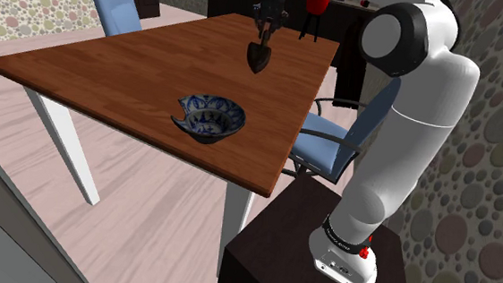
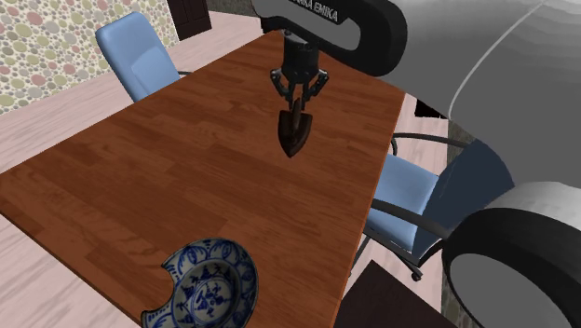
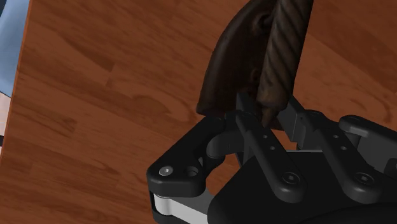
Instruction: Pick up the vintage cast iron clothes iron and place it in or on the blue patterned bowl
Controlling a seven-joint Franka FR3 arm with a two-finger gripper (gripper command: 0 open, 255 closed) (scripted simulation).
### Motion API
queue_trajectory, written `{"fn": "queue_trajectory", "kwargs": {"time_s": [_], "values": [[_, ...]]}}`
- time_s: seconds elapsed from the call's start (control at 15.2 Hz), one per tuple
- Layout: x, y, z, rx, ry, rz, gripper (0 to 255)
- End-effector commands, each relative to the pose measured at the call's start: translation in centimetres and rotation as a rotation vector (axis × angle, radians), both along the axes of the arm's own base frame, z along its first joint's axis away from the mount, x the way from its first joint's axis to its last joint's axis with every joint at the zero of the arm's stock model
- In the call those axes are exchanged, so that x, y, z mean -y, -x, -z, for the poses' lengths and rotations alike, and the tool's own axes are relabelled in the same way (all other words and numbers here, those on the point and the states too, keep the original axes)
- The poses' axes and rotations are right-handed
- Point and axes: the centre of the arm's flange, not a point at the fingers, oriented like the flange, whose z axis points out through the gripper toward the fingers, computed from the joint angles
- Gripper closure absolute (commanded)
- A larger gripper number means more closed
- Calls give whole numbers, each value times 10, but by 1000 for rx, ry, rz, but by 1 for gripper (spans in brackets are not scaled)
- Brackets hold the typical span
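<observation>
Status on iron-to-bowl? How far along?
Grasp looks done: the pincer is shut on the handle of the dark iron. In hand: the iron hangs nose-down over the table, seemingly lifted. Left: carry it to the blue patterned bowl, which sits empty near the table's edge, and release.

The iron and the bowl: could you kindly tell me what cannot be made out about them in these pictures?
Iron: its far end is cut off by the wrist view's edge.
Its tip and the table: touching or just clear, neither exterior view settles.
Bowl: near rim cut off by the second exterior view's bottom edge.
Red thing on the far counter: too small in the shoulder view to name.
</observation>
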Motion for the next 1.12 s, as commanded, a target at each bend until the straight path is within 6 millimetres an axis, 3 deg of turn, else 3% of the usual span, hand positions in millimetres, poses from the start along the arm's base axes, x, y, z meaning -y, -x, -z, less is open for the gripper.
{"fn": "queue_trajectory", "kwargs": {"time_s": [0.0,0.59,1.06], "values": [[0,1,-12,0,0,0,255],[0,1,-56,0,0,0,255],[-86,31,-69,0,0,0,255]]}}
